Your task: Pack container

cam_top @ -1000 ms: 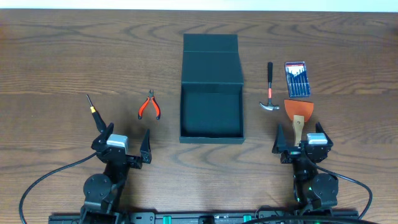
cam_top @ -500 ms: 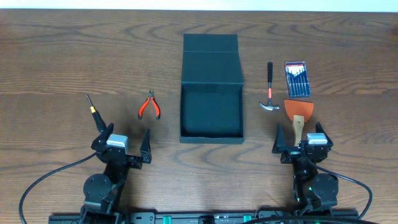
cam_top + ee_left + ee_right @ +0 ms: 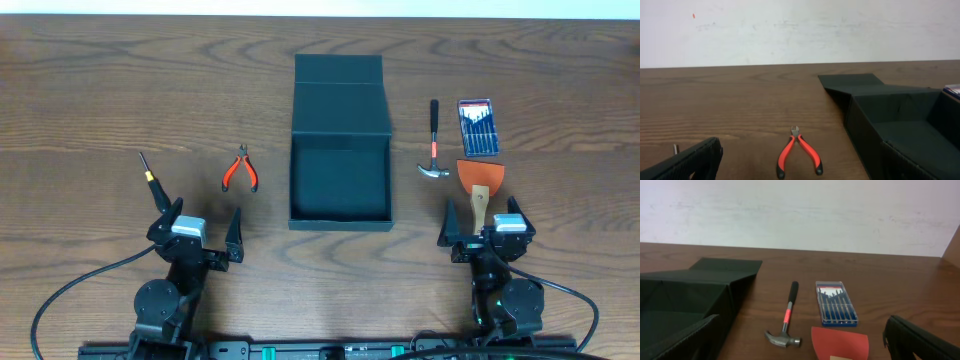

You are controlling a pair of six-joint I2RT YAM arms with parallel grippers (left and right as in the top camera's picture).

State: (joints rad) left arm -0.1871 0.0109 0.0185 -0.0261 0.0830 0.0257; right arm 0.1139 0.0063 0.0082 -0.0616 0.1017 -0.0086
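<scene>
The dark teal container (image 3: 338,185) sits open and empty at the table's middle, its lid flap (image 3: 340,85) folded back. My left gripper (image 3: 200,226) is open at the front left, nothing between its fingers. Red-handled pliers (image 3: 240,170) lie just ahead of it, centred in the left wrist view as pliers (image 3: 799,155), with the container wall (image 3: 865,130) to their right. My right gripper (image 3: 486,222) is open at the front right. An orange scraper (image 3: 480,178) lies with its wooden handle on the table below that gripper's fingers.
A black-tipped screwdriver (image 3: 150,180) lies left of the left gripper. A hammer (image 3: 433,145) and a blue case of small screwdrivers (image 3: 477,127) rest right of the container. In the right wrist view the hammer (image 3: 786,320) lies left of the case (image 3: 836,304).
</scene>
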